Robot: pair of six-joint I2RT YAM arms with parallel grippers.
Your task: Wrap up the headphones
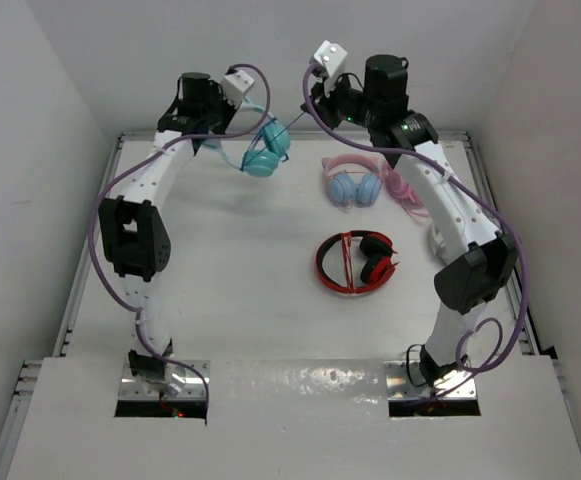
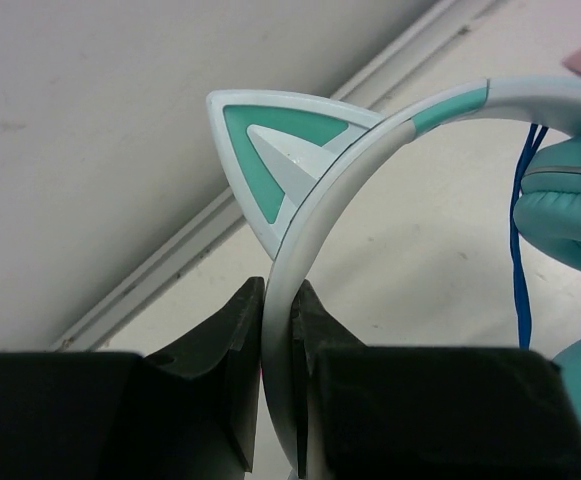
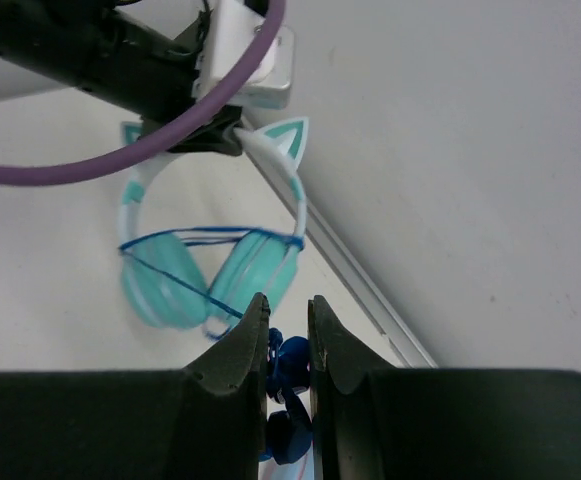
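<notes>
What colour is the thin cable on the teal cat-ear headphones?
Dark blue; the thin cable shows best in left wrist view.

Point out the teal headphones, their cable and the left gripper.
teal headphones [image 3: 165, 285]: right wrist view, an ear cup.
cable [image 3: 210, 236]: right wrist view, strand stretched across the cups.
left gripper [image 2: 278, 310]: left wrist view, between fingertips clamping the headband.

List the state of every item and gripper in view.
left gripper: shut on headband
right gripper: shut on cable
teal headphones: held up, cable looped across cups
red headphones: lying on table, untouched
pink-and-blue headphones: lying on table, untouched
</notes>
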